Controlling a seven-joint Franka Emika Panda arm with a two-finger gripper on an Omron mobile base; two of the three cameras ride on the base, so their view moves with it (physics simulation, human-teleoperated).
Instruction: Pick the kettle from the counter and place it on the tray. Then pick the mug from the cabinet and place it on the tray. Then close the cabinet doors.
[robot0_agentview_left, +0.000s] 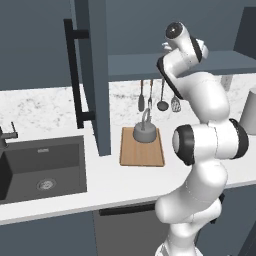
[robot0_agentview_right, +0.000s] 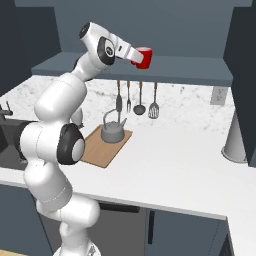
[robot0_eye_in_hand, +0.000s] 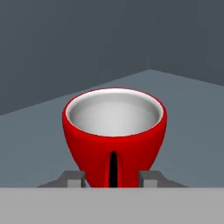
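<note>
My gripper (robot0_eye_in_hand: 112, 181) sits with one finger on each side of the mug (robot0_eye_in_hand: 114, 131), touching or almost touching its lower wall; I cannot tell if the grip is firm. The hand view shows the handle facing me. The right base view shows the mug (robot0_agentview_right: 143, 57) on the cabinet (robot0_agentview_right: 175, 67) shelf, near its front edge. The kettle (robot0_agentview_left: 145, 131) stands at the tray (robot0_agentview_left: 142, 150) back edge, with bare board in front.
</note>
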